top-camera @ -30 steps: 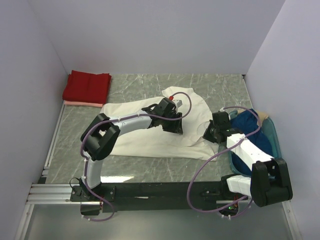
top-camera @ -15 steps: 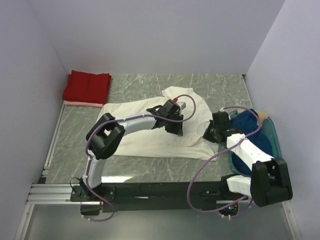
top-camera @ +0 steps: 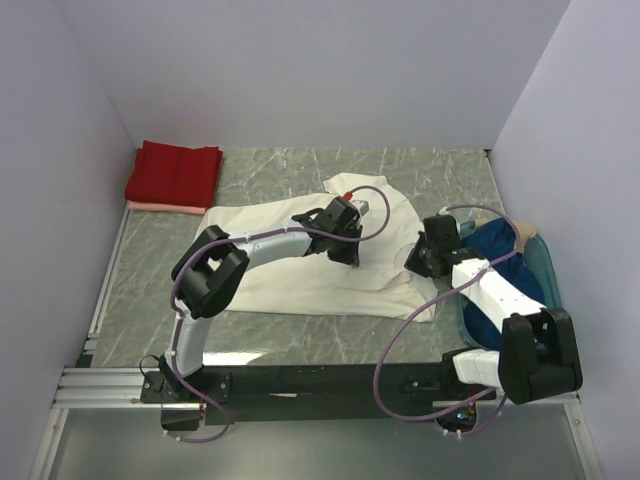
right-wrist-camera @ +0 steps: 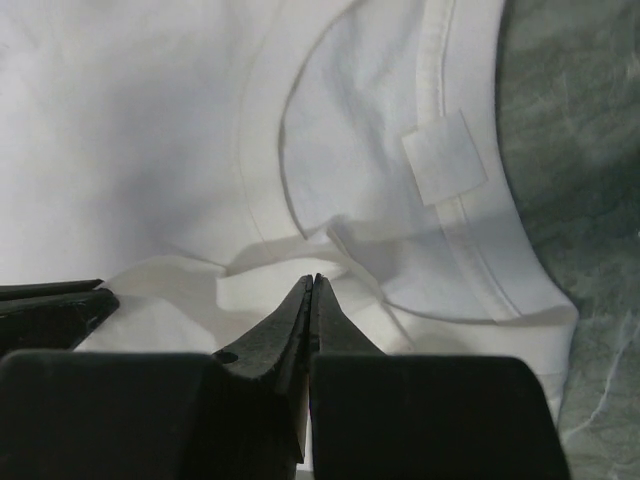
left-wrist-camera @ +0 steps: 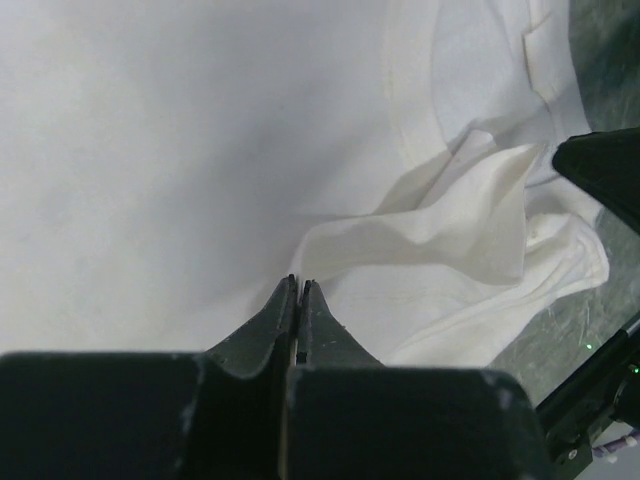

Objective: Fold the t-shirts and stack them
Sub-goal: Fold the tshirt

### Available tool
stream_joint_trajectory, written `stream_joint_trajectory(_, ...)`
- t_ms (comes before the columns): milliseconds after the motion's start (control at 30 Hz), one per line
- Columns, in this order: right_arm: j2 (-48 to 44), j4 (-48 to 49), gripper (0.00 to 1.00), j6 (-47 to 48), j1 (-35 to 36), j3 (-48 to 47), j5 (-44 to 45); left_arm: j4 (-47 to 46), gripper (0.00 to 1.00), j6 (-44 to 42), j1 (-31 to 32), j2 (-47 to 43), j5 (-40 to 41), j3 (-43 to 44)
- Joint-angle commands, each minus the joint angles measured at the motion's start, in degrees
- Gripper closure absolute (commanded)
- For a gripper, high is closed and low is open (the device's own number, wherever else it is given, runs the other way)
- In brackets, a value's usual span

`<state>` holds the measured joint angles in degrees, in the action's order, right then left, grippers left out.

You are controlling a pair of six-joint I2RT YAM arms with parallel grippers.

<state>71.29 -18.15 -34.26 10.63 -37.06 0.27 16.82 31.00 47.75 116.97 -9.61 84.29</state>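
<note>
A cream-white t-shirt (top-camera: 265, 270) lies spread across the middle of the table. My left gripper (top-camera: 352, 252) (left-wrist-camera: 298, 282) is shut, its tips pinching the cloth at a raised crease below the collar. My right gripper (top-camera: 415, 262) (right-wrist-camera: 313, 278) is shut on a fold of the same shirt beside the collar and its neck label (right-wrist-camera: 445, 158). The cloth bunches up between the two grippers (left-wrist-camera: 470, 220). A folded red t-shirt (top-camera: 172, 172) rests on a pale pink one (top-camera: 158, 207) at the back left. A dark blue t-shirt (top-camera: 495, 243) sits in the basket.
The teal plastic basket (top-camera: 545, 270) stands at the right edge, partly under my right arm. White walls close in the table on the left, back and right. A metal rail (top-camera: 100, 385) runs along the near edge by the arm bases.
My left gripper has shut on the cream-white shirt; it stood open a second ago. The right arm has shifted slightly back and left, pulling its fold of cloth along.
</note>
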Motion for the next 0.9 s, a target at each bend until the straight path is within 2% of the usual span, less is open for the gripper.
stream_joint_trajectory(0,1.5,1.5,1.00,-0.2,0.3,-5.4,2.4,-1.2,0.99,-0.6,-1.6,-3.4,2.6,1.2)
stream_joint_trajectory(333,7.3,0.9,0.98,0.6,0.3,-12.3,3.1,-3.5,0.99,-0.5,-5.7,-3.0,1.4,1.2)
stream_joint_trajectory(367,7.0,1.0,0.94,0.9,0.4,-11.9,2.9,-3.6,0.99,-0.5,-5.7,-3.0,1.1,1.1)
stream_joint_trajectory(400,6.9,1.2,0.84,0.9,0.3,-11.5,2.8,-4.1,0.99,-0.4,-5.7,-2.7,0.8,0.9)
stream_joint_trajectory(500,7.3,1.8,0.68,1.3,0.3,-9.8,2.6,-5.5,0.99,0.0,-5.7,-2.6,-0.8,-0.1)
stream_joint_trajectory(667,9.2,3.3,0.65,1.0,0.4,-9.3,1.7,-6.9,0.99,0.9,-5.7,-3.1,-2.0,-1.8)
stream_joint_trajectory(800,11.7,3.5,0.56,0.9,0.3,-11.4,1.9,-8.5,0.99,1.3,-5.7,-4.3,-2.7,-3.9)
stream_joint_trajectory(867,13.7,3.6,0.55,0.5,-0.1,-12.2,0.6,-8.8,0.99,1.5,-5.7,-4.5,-3.1,-4.2)
